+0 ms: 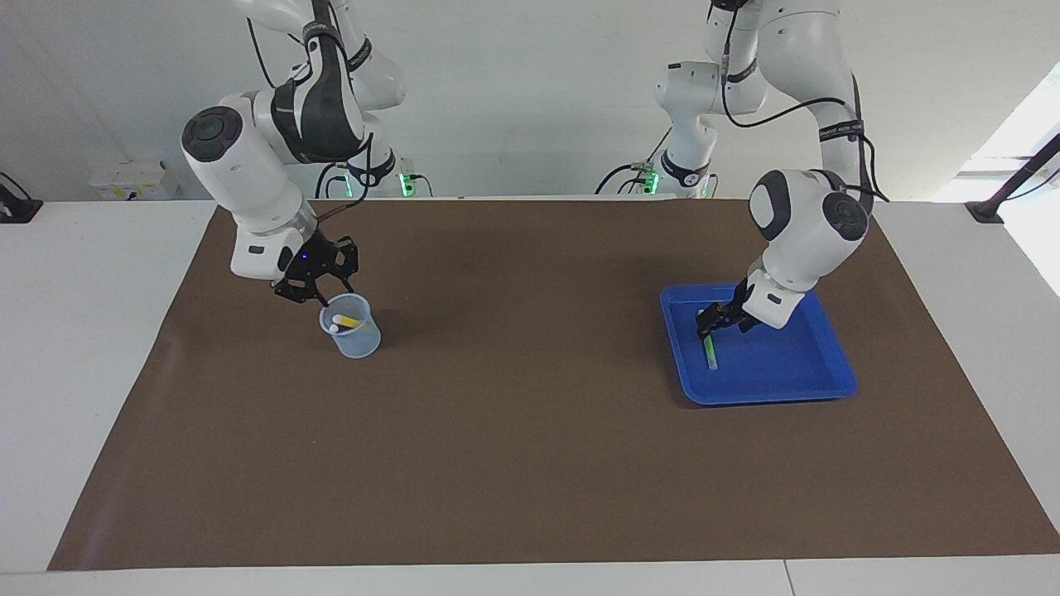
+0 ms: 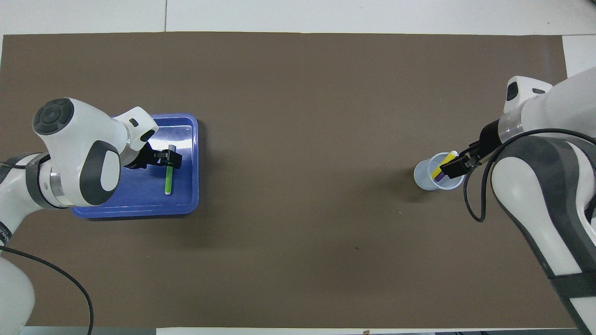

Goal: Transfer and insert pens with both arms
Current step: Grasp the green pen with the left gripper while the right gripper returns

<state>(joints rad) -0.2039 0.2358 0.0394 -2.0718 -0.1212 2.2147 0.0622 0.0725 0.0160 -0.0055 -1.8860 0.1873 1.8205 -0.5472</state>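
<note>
Left gripper (image 1: pixel 710 321) in the shallow blue plastic tray (image 1: pixel 816 387), fingers apart astride the slim green marker pen (image 1: pixel 710 351) lying flat there. Right gripper (image 1: pixel 310 294) just above the clear plastic cup (image 1: pixel 356 341), fingers opening. Yellow pen (image 1: pixel 348 321) and purple pen (image 2: pixel 438 177) lean inside the cup, below its fingertips.

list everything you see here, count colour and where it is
brown paper mat: one, brown, covering most of the white table
white table: one, white, under the mat
blue plastic tray: one, blue, toward the left arm's end
green marker pen: one, green, lying in the tray
clear plastic cup: one, translucent, toward the right arm's end
yellow marker pen: one, yellow, in the cup
purple marker pen: one, purple, in the cup
left gripper: one, black, open, down in the tray at the green pen's end
right gripper: one, black, over the cup's rim
</note>
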